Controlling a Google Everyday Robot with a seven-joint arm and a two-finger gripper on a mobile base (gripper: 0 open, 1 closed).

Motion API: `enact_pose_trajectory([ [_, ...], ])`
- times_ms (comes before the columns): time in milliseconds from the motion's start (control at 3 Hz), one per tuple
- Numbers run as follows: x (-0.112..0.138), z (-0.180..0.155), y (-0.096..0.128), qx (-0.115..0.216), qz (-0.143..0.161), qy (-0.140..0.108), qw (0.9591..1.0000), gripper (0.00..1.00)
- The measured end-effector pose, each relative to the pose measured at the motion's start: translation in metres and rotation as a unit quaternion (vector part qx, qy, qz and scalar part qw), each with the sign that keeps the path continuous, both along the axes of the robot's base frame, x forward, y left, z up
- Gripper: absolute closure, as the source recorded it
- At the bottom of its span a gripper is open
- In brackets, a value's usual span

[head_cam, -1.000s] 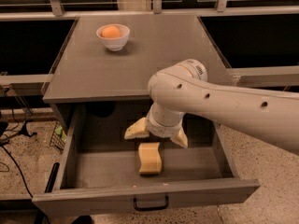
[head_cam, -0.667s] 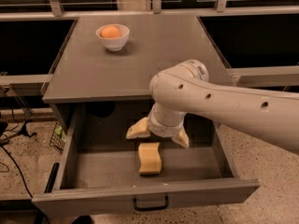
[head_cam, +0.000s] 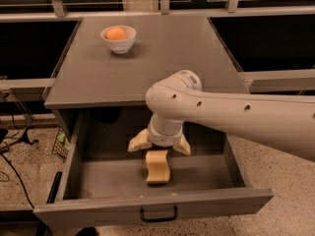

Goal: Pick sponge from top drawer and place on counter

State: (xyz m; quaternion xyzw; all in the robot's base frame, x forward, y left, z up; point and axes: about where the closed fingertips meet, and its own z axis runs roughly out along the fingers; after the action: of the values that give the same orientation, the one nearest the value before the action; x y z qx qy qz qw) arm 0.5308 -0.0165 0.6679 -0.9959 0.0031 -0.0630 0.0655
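The grey desk (head_cam: 162, 68) fills the upper middle of the frame, its flat top running back toward the dark windows. A thick white arm (head_cam: 236, 117) reaches in from the right edge and bends down over the desk's front lip. Below it the top drawer (head_cam: 108, 178) is pulled well out toward the bottom of the frame. The gripper (head_cam: 161, 144) hangs inside the drawer at centre frame, its cream fingers (head_cam: 139, 142) spread wide to either side and holding nothing. A white bowl (head_cam: 118, 42) stands on the desk at upper left. The sponge (head_cam: 158, 166) lies on the drawer floor just below the gripper, between the lines of the two fingers. A round orange fruit (head_cam: 116, 33) sits in the bowl. A small black handle (head_cam: 158, 214) hangs on the drawer's front panel.
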Motion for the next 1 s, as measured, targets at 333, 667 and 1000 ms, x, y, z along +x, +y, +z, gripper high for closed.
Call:
enact_pose_trajectory([
  [333, 0.002, -0.022, 0.005, -0.011, 0.01, 0.016, 0.9998, 0.0],
  [667, 0.0, -0.034, 0.006, -0.017, 0.013, 0.028, 0.9994, 0.0],
  [1000, -0.008, -0.047, 0.008, -0.017, 0.015, 0.044, 0.9988, 0.0],
])
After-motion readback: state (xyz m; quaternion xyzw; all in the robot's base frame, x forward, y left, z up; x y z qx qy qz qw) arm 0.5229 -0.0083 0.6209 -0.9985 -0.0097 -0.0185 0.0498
